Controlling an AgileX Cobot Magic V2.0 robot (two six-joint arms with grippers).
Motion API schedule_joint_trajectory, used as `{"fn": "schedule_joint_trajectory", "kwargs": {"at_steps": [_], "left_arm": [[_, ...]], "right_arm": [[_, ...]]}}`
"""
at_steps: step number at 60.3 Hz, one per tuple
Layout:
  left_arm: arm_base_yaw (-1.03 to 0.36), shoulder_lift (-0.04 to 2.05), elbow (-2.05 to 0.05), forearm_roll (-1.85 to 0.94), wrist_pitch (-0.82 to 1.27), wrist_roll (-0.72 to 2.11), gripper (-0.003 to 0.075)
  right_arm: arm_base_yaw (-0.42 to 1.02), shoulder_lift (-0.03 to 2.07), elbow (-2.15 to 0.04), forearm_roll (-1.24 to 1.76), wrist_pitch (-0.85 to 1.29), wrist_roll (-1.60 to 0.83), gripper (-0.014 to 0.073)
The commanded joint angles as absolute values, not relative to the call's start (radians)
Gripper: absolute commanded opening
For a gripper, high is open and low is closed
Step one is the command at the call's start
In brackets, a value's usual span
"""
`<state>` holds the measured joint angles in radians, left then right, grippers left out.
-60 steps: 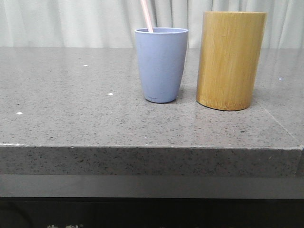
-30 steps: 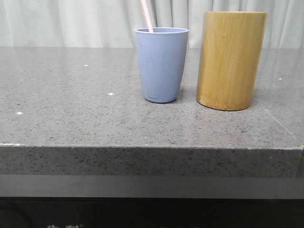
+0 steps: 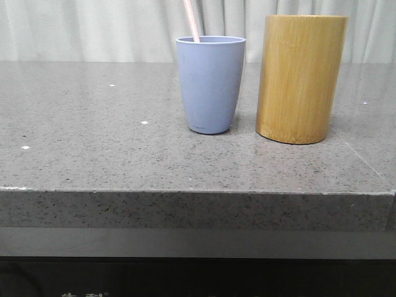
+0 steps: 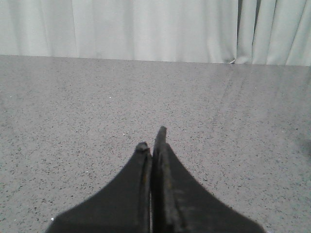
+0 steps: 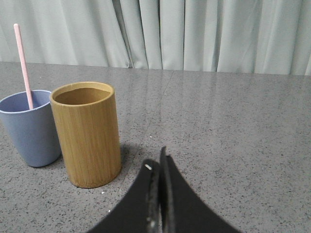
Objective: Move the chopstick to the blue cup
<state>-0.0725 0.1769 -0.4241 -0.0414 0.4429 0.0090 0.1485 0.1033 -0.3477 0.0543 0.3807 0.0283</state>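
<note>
The blue cup (image 3: 210, 83) stands upright on the grey stone table, and a pale pink chopstick (image 3: 191, 20) leans out of its rim. Both also show in the right wrist view: the cup (image 5: 30, 128) with the chopstick (image 5: 23, 65) in it. My right gripper (image 5: 156, 162) is shut and empty, low over the table, apart from the bamboo cylinder. My left gripper (image 4: 152, 138) is shut and empty over bare table, with no cup in its view. Neither gripper shows in the front view.
A taller yellow-brown bamboo cylinder (image 3: 301, 78) stands right beside the blue cup; seen from the right wrist (image 5: 88, 133) its inside looks hollow. The table's front edge (image 3: 198, 192) runs across the front view. A pale curtain hangs behind the table.
</note>
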Motion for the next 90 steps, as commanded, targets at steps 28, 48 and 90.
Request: {"fn": "schedule_joint_trajectory", "kwargs": {"at_steps": [28, 48, 90], "left_arm": [[-0.054, -0.030, -0.155, -0.050, 0.245, 0.000, -0.0019], [-0.054, -0.030, 0.006, -0.050, 0.082, 0.000, -0.0019], [-0.054, -0.028, 0.010, -0.050, 0.090, 0.000, -0.0019]], "right_arm": [[0.141, 0.114, -0.370, 0.051, 0.295, 0.025, -0.0069], [0.141, 0.114, -0.370, 0.051, 0.295, 0.025, -0.0069], [0.141, 0.114, -0.370, 0.051, 0.294, 0.025, -0.0069]]}}
